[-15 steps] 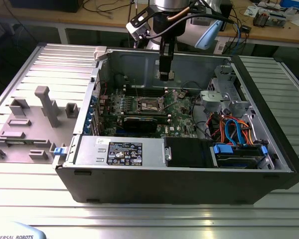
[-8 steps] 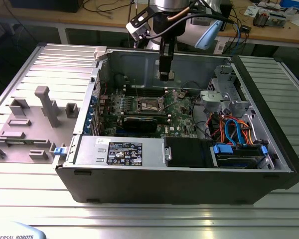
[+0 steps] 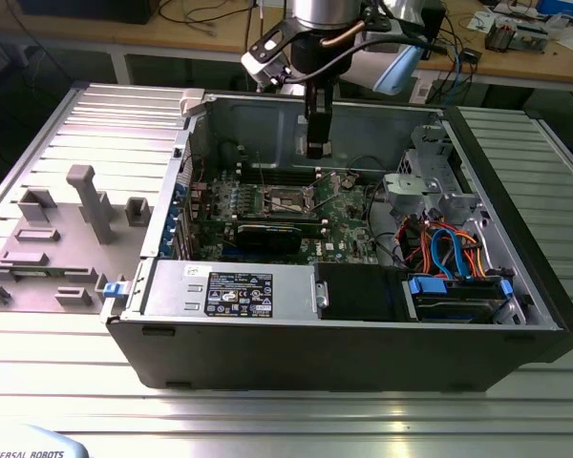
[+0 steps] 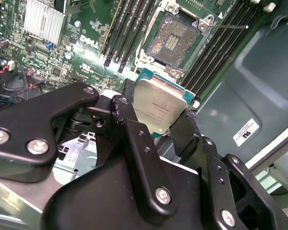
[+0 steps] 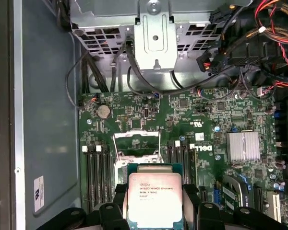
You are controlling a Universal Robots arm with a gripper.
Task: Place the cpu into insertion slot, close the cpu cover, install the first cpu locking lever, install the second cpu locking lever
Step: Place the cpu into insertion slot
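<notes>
Cpu clamped between fingers above open insertion slot, memory slots flanking.

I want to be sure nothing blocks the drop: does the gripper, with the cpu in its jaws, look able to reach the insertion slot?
Probably yes. The gripper holds the cpu, the insertion slot lies bare, its cpu cover looks swung up, and nothing shows between chip and slot.

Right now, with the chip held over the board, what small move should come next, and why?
Probably ease the claw toward the insertion slot until the cpu sits squarely above it. The claw grips the cpu by its edges, the slot lies open and empty, and in the second wrist view the cpu is apart from it, not over it.
</notes>
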